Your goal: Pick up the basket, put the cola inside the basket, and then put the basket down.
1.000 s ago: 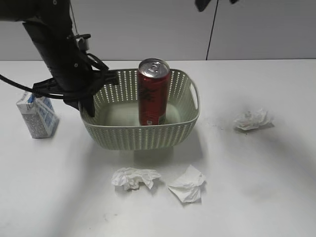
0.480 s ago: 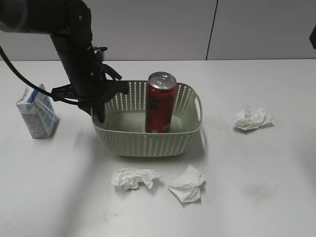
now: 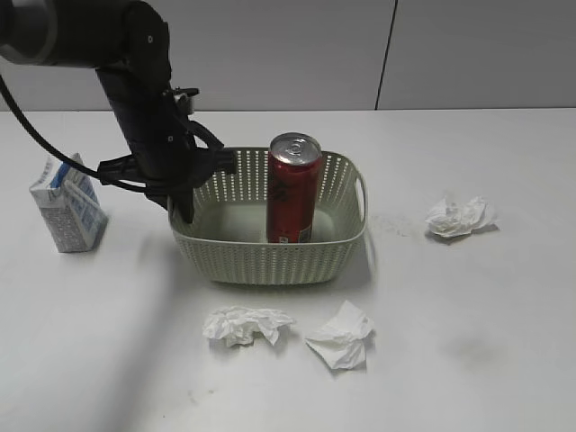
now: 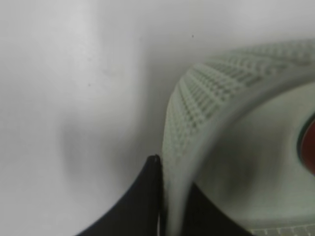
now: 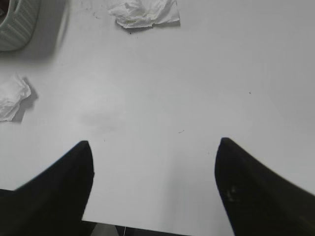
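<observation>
The pale green basket (image 3: 270,256) stands on the white table at the middle. The red cola can (image 3: 292,189) stands upright inside it. My left gripper (image 3: 180,202) is shut on the basket's left rim. The left wrist view shows its two black fingers (image 4: 172,182) pinching the slotted wall (image 4: 197,108), with a sliver of the red cola (image 4: 309,147) at the right edge. My right gripper (image 5: 153,162) is open and empty above bare table near the front edge, out of the exterior view. A corner of the basket (image 5: 17,22) shows at the right wrist view's top left.
A blue-and-white carton (image 3: 67,207) stands left of the basket. Crumpled tissues lie in front of the basket (image 3: 245,324) (image 3: 344,336) and to its right (image 3: 461,217). Two tissues also show in the right wrist view (image 5: 142,12) (image 5: 12,98).
The basket, held by my left gripper, moved right and came down onto the table, then settled. The right arm left the top of the exterior view.
</observation>
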Controlling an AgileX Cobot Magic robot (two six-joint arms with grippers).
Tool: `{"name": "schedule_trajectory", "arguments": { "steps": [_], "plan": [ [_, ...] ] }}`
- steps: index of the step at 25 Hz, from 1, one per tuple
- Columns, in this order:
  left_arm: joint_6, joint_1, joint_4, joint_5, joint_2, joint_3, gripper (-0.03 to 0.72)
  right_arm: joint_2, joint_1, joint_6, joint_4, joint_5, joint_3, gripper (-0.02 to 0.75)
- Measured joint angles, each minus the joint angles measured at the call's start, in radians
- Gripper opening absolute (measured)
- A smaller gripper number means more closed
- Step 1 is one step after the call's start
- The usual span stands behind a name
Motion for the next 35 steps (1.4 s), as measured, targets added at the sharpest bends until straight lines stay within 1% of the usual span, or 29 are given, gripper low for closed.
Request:
{"name": "schedule_trajectory", "arguments": {
  "steps": [1, 3, 4, 9, 11, 13, 15, 22, 25, 27, 30, 33, 35],
  "plan": [
    [0.0, 0.0, 0.0, -0.004, 0.0, 0.0, 0.014, -0.036, 0.0, 0.0, 0.001, -0.008, 0.026, 0.594],
    [0.0, 0.0, -0.003, -0.016, -0.001, -0.002, 0.079, -0.102, 0.0, 0.001, 0.007, -0.029, 0.094, 0.594],
    [0.0, 0.0, -0.006, -0.022, -0.002, -0.003, 0.141, -0.136, 0.0, 0.001, 0.007, -0.041, 0.125, 0.594],
    [0.001, 0.0, -0.011, -0.027, -0.004, -0.004, 0.533, -0.309, 0.0, 0.003, 0.007, -0.072, 0.306, 0.594],
    [0.002, 0.0, -0.011, -0.009, -0.004, -0.004, 0.609, -0.376, 0.0, 0.003, 0.007, -0.076, 0.361, 0.594],
    [0.005, 0.0, -0.012, 0.018, -0.004, -0.006, 0.637, -0.448, 0.0, 0.003, 0.007, -0.066, 0.398, 0.594],
    [0.012, 0.002, -0.011, 0.047, -0.008, -0.006, 0.646, -0.511, 0.0, 0.003, 0.007, -0.059, 0.411, 0.594],
    [0.02, 0.013, 0.005, 0.08, -0.093, -0.006, 0.651, -0.719, 0.0, 0.019, 0.007, -0.058, 0.417, 0.594],
    [0.024, 0.021, 0.033, 0.088, -0.143, -0.014, 0.651, -0.797, 0.0, 0.025, 0.007, -0.058, 0.418, 0.594],
    [0.05, 0.038, 0.049, 0.118, -0.159, -0.045, 0.651, -0.841, 0.0, 0.025, 0.007, -0.057, 0.418, 0.594],
    [0.115, 0.076, 0.063, 0.194, -0.165, -0.133, 0.651, -0.883, 0.0, 0.025, 0.007, -0.056, 0.418, 0.594],
    [0.161, 0.12, 0.079, 0.206, -0.17, -0.226, 0.651, -0.886, 0.0, 0.025, 0.007, -0.055, 0.418, 0.594],
    [0.179, 0.156, 0.085, 0.207, -0.187, -0.256, 0.649, -0.886, 0.0, 0.025, 0.007, -0.055, 0.418, 0.594]
  ]
}}
